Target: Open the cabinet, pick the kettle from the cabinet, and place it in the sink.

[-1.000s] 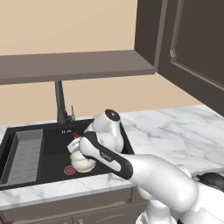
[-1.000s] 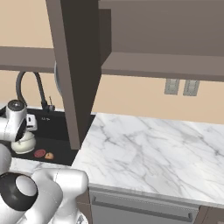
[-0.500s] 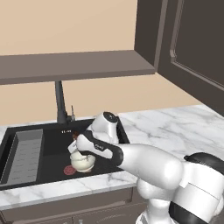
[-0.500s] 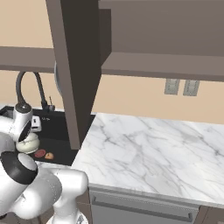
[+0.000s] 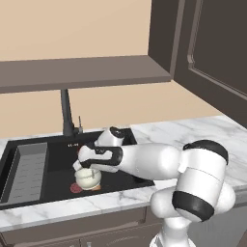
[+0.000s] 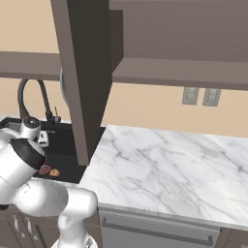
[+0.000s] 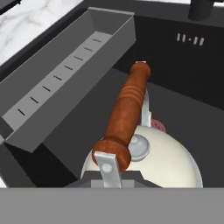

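- Kettle [image 5: 88, 177]: cream-white, upright, inside the sink [image 5: 58, 149], near the basin's front edge and about midway along it. In the left base view it appears to sit on the basin floor; contact cannot be confirmed.
- Kettle handle [image 7: 127, 113]: reddish-brown, arched over the lid knob, running away from the hand camera.
- Gripper [image 5: 80, 164]: directly above the kettle, jaws clamped together on the near end of the handle, judging by the hand view; the fingertips themselves are hidden.
- Draining section [image 7: 65, 74]: grey, ribbed, along the sink's left end, apart from the kettle.
- Small red item [image 5: 75, 188]: on the basin floor, just beside the kettle base.
- Faucet [image 5: 66, 113]: black, at the sink's back edge.
- Cabinet [image 6: 85, 72]: door stands open above the marble counter [image 6: 164, 164].
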